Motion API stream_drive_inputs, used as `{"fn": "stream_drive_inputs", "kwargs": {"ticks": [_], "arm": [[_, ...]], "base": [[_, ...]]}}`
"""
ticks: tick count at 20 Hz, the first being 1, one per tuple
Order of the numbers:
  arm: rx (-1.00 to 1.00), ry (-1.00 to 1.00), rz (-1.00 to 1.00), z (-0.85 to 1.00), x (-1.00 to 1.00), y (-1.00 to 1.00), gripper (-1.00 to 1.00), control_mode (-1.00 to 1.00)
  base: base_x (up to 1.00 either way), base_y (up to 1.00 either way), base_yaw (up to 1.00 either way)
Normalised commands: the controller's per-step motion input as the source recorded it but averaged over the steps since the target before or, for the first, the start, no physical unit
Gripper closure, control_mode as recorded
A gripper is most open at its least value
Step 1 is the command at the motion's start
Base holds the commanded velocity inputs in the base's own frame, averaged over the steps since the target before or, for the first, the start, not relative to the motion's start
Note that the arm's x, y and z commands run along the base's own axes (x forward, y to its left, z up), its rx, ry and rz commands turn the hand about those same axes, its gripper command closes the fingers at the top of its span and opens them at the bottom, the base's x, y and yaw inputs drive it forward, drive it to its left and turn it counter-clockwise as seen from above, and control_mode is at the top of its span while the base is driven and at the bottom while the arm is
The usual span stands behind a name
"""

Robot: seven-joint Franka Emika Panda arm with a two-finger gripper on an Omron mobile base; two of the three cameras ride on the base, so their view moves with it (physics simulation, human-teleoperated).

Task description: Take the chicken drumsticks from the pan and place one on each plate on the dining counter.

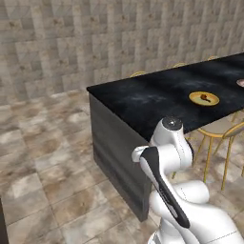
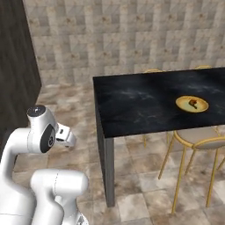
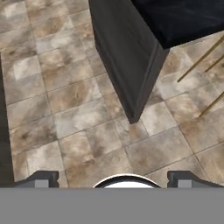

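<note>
- Gripper (image 3: 112,181) fingers stand spread wide and empty above the tiled floor (image 3: 74,109), pointing down beside the corner of the table (image 3: 183,17).
- Black marble table top carries a yellow-rimmed plate (image 1: 204,98) toward its near side.
- One brown chicken drumstick (image 2: 193,103) lies on that plate.
- Gold-legged chairs (image 2: 197,140) stand tucked under the table's edge.
</note>
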Motion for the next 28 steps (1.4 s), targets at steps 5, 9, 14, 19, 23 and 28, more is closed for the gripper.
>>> {"fn": "stream_drive_inputs", "kwargs": {"ticks": [5, 9, 14, 19, 23, 28], "arm": [[0.0, 0.0, 0.0, 0.0, 0.0, 0.0, -1.0, 1.0], [0.0, 0.0, 0.0, 0.0, 0.0, 0.0, -1.0, 1.0], [0.0, 0.0, 0.0, 0.0, 0.0, 0.0, -1.0, 1.0], [0.0, 0.0, 0.0, 0.0, 0.0, 0.0, -1.0, 1.0], [0.0, 0.0, 0.0, 0.0, 0.0, 0.0, -1.0, 1.0], [0.0, 0.0, 0.0, 0.0, 0.0, 0.0, -1.0, 1.0]], "base": [[0.42, 1.0, -0.17], [0.48, 0.98, -0.21], [0.49, 0.97, -0.21], [0.52, 0.95, -0.22], [0.53, 0.95, -0.22], [0.58, 0.89, -0.26]]}}
